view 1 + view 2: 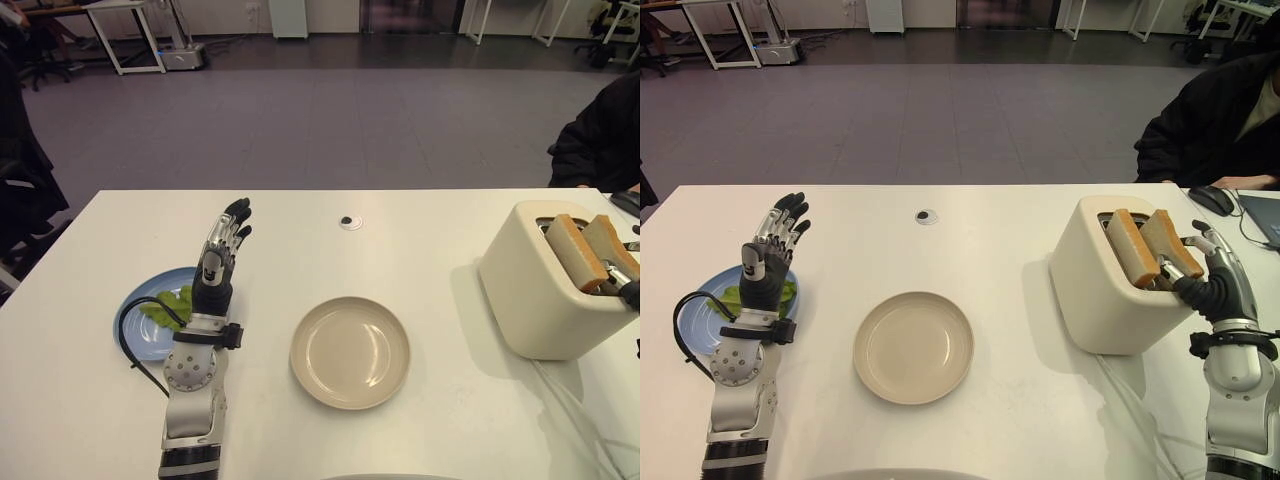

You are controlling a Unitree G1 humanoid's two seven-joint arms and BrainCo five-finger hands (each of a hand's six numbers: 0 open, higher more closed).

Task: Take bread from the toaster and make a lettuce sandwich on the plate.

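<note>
Right hand [1215,282]: fingers [1180,270] pinch the outer bread slice [1165,238] standing in the toaster [1105,290]; left hand [768,262]: fingers straight, slightly spread, holding nothing; lettuce [165,312] beside its palm; plate [912,347] between both hands.

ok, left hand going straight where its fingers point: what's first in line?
Nothing, as far as I can see: the left hand points across bare table toward its far edge. The blue plate lies off to its left.
</note>
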